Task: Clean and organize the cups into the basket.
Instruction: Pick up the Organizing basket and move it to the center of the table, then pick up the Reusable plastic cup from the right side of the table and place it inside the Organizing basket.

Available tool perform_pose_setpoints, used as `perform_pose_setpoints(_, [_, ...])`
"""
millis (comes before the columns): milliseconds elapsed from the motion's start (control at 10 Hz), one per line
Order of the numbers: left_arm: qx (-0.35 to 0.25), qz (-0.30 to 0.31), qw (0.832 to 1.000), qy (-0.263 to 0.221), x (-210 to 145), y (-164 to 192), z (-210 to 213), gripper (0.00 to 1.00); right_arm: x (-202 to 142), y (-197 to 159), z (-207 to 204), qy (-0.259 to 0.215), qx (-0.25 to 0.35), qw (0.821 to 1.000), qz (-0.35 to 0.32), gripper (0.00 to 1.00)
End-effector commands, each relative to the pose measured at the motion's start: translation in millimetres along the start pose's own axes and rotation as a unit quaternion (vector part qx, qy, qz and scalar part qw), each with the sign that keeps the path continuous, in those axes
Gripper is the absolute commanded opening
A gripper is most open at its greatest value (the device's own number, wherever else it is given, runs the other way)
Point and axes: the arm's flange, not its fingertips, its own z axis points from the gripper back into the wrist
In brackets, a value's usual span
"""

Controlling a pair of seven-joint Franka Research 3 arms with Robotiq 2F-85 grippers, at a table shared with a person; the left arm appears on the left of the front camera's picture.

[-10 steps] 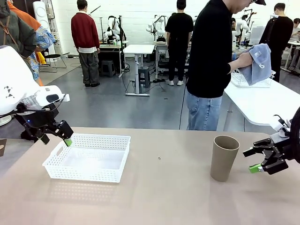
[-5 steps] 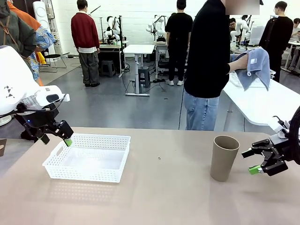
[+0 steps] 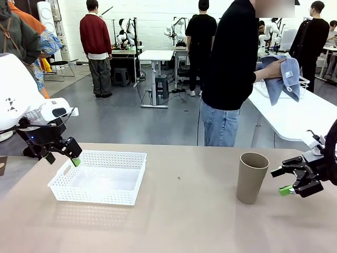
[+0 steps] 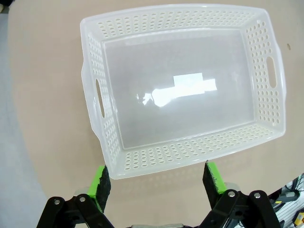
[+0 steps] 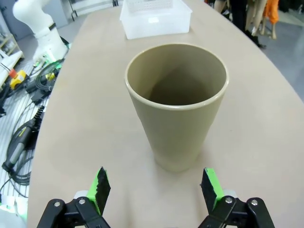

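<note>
Cup: one tan tumbler, upright with its mouth up, just ahead of my right gripper. In the right wrist view the cup sits in line with the gap between my two green pads, and neither pad touches it.
Right gripper: fingers spread wide with nothing between them, low over the table, pointing at the cup's lower half.
Basket: white lattice basket just below and ahead of my left gripper. In the left wrist view its nearest long wall runs across the space between my fingertips, and its glossy floor reflects a light.
Left gripper: fingers apart and holding nothing, hanging over the basket's edge, clear of the plastic.
Basket from the right gripper: well beyond the cup, far along the table.
Person: stands past the far table edge, beyond my right gripper, one hand holding a blue cloth.
</note>
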Motion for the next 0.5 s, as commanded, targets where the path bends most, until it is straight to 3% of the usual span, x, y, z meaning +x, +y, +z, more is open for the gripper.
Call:
perform_pose_setpoints(0, [0.007,-0.015,1.0,0.016,0.2,8.8,-10.4,1.0,-4.4,-13.7,-1.7,-0.034,-0.001,0.999,0.007,1.0])
perform_pose_setpoints(400, [0.025,-0.025,0.999,0.035,-2.4,14.7,-31.1,1.0,-18.0,-39.9,-10.0,-0.063,-0.021,0.998,-0.004,1.0])
